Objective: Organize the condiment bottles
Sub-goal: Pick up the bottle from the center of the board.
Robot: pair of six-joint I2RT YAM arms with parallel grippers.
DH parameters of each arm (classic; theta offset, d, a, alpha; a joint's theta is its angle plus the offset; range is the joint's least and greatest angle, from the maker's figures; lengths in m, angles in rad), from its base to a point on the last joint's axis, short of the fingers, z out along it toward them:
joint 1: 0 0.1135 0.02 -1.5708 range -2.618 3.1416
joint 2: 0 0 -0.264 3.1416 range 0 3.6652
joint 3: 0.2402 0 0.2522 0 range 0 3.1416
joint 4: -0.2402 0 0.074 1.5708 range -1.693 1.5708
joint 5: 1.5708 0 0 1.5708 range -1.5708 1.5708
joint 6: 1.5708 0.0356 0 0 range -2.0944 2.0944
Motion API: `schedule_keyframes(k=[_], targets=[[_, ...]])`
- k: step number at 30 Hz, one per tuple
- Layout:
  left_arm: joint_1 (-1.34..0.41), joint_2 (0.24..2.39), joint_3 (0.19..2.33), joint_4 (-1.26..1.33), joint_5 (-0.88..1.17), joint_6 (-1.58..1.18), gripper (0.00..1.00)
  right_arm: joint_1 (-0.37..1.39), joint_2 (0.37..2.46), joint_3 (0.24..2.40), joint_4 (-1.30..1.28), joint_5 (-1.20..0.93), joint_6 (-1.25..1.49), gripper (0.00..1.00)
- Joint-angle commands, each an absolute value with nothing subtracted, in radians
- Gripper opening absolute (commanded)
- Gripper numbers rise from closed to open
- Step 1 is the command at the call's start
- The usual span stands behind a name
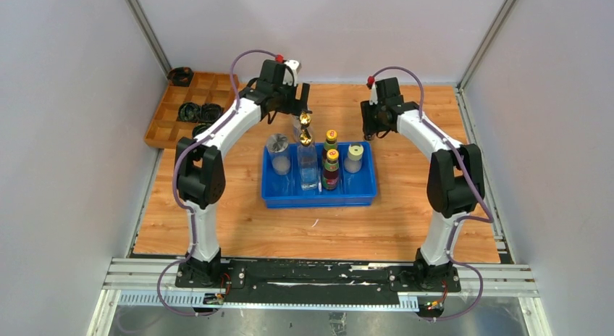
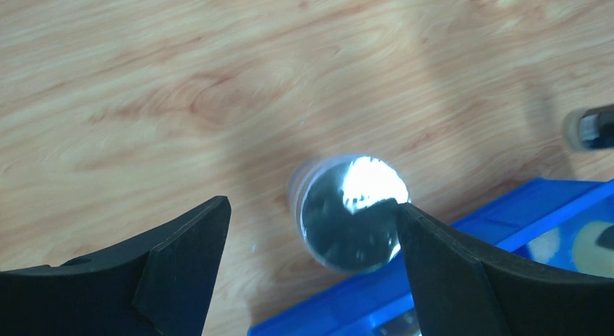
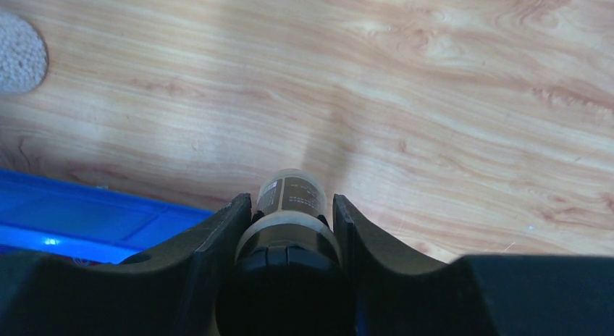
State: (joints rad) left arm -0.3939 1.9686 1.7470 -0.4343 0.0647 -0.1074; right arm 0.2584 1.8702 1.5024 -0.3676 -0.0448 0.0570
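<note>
The blue bin (image 1: pixel 318 195) holds a silver-lidded jar (image 1: pixel 277 151), a tall clear gold-spouted bottle (image 1: pixel 307 162), two dark yellow-capped bottles (image 1: pixel 330 140) (image 1: pixel 331 169) and a cream-lidded jar (image 1: pixel 353 158). My left gripper (image 1: pixel 297 104) (image 2: pixel 311 204) is open behind the bin. A clear jar with a shiny lid (image 2: pixel 351 213) stands on the wood by the bin's edge (image 2: pixel 405 292), between the jaws and close to the right finger (image 2: pixel 463 278). My right gripper (image 1: pixel 375 122) (image 3: pixel 290 198) is shut on a small black-capped bottle (image 3: pixel 289 238) above the wood.
A brown divided tray (image 1: pixel 163 122) with black coiled rings (image 1: pixel 194 111) sits at the back left against the wall. White walls close in the table on three sides. Bare wood lies in front of the bin and on both sides of it.
</note>
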Motion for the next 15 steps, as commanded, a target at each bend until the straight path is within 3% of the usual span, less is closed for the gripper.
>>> schedule_keyframes(k=[1,15], targets=[[-0.388,2.043,1.825,-0.427,0.136,-0.101,0.9,0.237,1.815,1.446,-0.389,-0.049,0.072,0.36],[-0.391,2.126,1.824,-0.432,0.135,-0.131,0.85,0.196,1.703,1.317,-0.394,-0.06,0.087,0.36]])
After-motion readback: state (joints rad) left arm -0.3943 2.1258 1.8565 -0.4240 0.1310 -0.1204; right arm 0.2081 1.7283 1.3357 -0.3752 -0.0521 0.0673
